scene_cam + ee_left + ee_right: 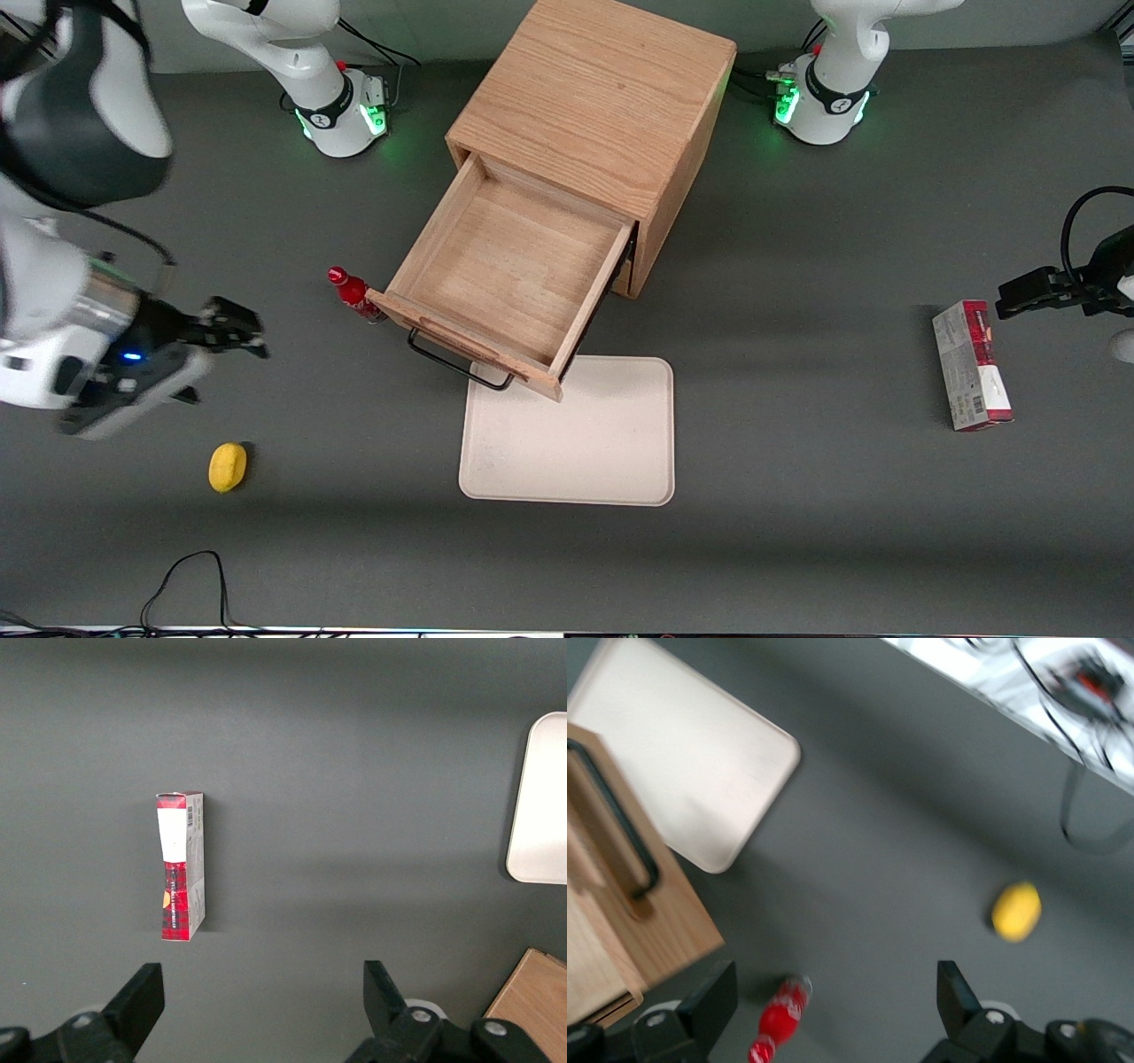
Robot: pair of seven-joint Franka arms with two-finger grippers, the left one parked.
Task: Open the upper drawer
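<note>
The upper drawer (509,266) of the wooden cabinet (594,97) stands pulled far out, showing its plain wooden inside. Its black wire handle (456,363) is on the front, over the edge of a tray. The lower drawer is hidden beneath it. My gripper (239,332) is open and empty, apart from the drawer, toward the working arm's end of the table and above the table. In the right wrist view the gripper (837,992) has its fingers (718,992) wide apart, with the drawer front (620,895) and its handle (620,828) off to one side.
A red bottle (354,295) stands beside the drawer's front corner, between the drawer and my gripper; it also shows in the right wrist view (780,1019). A yellow lemon (227,467) lies nearer the camera. A white tray (576,443) lies in front of the cabinet. A red box (970,365) lies toward the parked arm's end.
</note>
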